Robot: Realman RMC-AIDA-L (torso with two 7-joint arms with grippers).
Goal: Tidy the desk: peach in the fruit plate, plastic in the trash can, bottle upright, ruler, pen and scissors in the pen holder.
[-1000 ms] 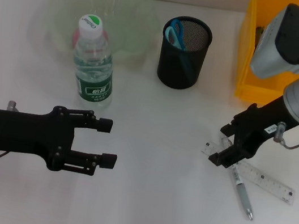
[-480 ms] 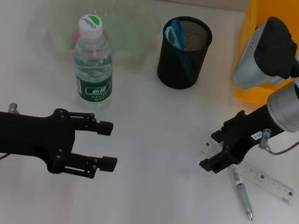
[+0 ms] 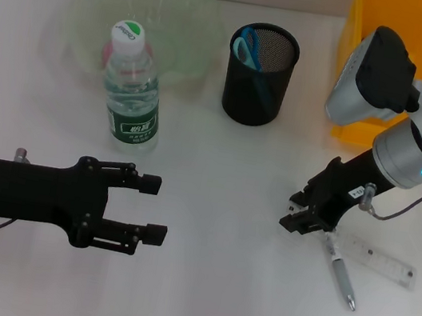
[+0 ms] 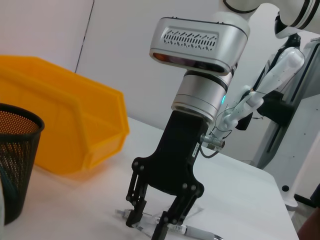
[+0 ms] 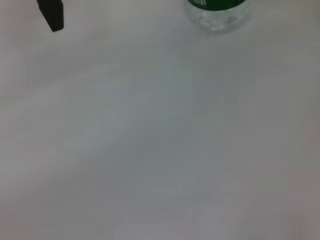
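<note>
- R gripper low over table, fingers a little apart at the ruler's near end; whether it has hold can't be told.
- Pen lies across ruler, just beside R gripper.
- L gripper hovers front-left, fingers wide apart, holding nothing.
- Bottle upright by fruit plate.
- Scissors in pen holder; yellow bin behind R arm.

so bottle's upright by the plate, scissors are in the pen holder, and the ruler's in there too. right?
Not the ruler: in the head view it lies flat on the desk beside the pen, with the right gripper lowered at its end. The bottle is upright and the scissors are in the pen holder.
</note>
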